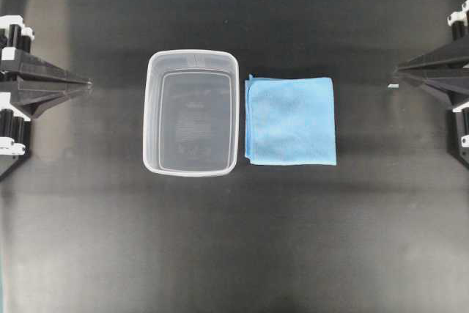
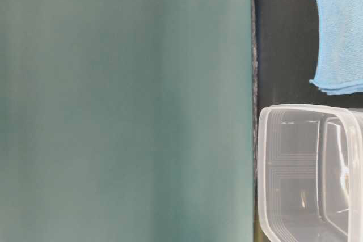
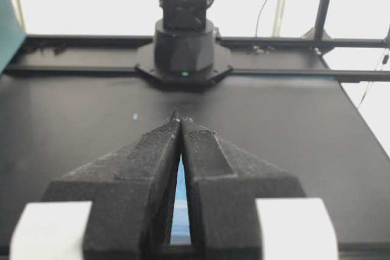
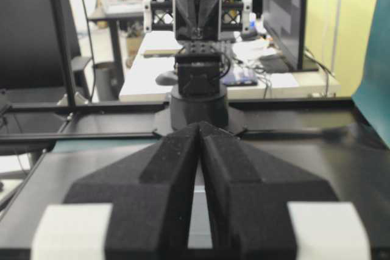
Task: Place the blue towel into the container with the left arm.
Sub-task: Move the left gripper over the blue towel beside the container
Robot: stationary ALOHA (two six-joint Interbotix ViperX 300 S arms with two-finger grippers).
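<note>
Fingers: left gripper (image 1: 86, 84) is closed tight on nothing, parked at the table edge; right gripper (image 1: 393, 72) also pressed together, empty.
Towel: blue towel (image 1: 291, 120) lies flat, just beside the container (image 1: 192, 60), on its far side from the left gripper.
Nearer arm: the right one; the left must reach across the tub.
</note>
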